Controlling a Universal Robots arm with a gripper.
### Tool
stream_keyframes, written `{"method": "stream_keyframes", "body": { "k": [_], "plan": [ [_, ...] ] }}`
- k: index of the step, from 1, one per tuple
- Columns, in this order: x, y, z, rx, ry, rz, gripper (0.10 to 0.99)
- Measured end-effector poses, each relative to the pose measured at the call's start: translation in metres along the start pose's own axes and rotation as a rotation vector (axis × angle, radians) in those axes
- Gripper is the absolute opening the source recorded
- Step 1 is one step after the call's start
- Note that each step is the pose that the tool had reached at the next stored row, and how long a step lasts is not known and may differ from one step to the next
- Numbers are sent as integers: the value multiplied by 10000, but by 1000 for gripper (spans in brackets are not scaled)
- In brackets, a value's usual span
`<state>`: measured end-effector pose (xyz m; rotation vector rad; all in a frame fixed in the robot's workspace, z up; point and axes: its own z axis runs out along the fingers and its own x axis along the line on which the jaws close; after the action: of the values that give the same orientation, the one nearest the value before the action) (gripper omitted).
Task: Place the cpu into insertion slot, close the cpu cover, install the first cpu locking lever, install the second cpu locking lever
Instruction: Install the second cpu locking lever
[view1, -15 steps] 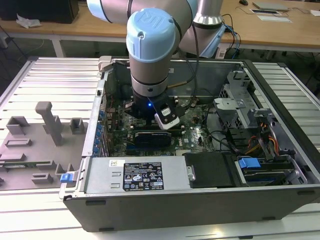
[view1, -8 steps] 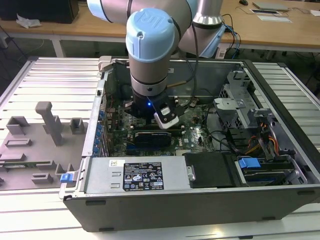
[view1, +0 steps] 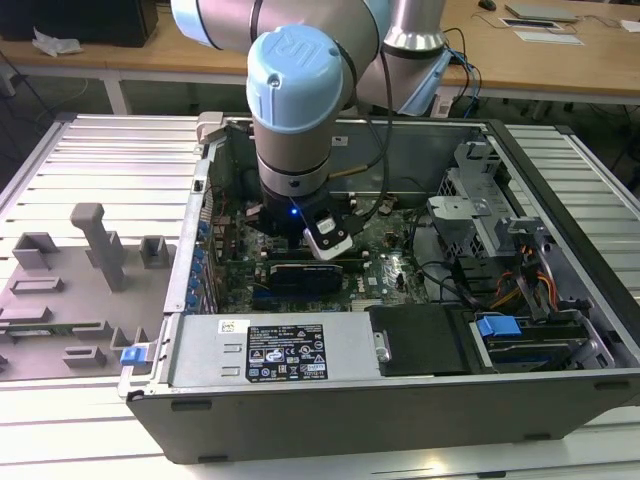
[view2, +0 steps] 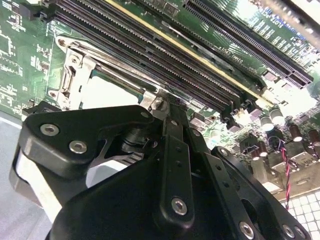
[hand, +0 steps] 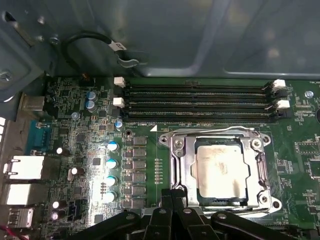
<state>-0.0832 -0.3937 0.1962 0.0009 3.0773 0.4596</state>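
- In the exterior view, the arm reached down into the open computer case (view1: 560, 330), and the gripper (view1: 322, 243) hung low over the motherboard (view1: 385, 262) near the middle of the case. The fingers could not be made out from there.
- In the second wrist view, the gripper (view2: 167, 100) had its black fingers (view2: 175, 131) drawn together into a narrow point, with nothing seen between them. The tip sat right at the near edge of the cpu cover (view2: 82, 75), by a small screw on the frame. Whether it touched the metal could not be told. The memory slots (view2: 165, 45) ran just beyond the socket.
- In the first wrist view, the cpu (hand: 221, 172) lay seated in the insertion slot (hand: 187, 172), ahead and to the right of the fingers (hand: 172, 197). The cpu cover (hand: 218, 136) appeared folded down around the chip, its window framing the silver top.
- Judged from this, placing and covering looked done, and a locking lever step was in hand. The next move called for a firm, well-aimed push at the socket edge, without skidding onto the chip.
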Motion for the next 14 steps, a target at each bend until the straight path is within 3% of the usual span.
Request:
{"method": "stream_keyframes", "body": {
  "k": [2, 3, 6, 8, 10, 14],
  "plan": [
    [-1, 8, -23, 10, -3, -1, 106],
    [-3, 24, -76, 34, -2, -1, 106],
    [-12, 52, -164, 187, -4, -4, 106],
    [-28, 55, -177, 515, -1, 6, 106],
    [-76, 55, -175, 693, -9, 49, 106],
    [-225, 54, -171, 753, -6, 85, 106]
  ]
}}
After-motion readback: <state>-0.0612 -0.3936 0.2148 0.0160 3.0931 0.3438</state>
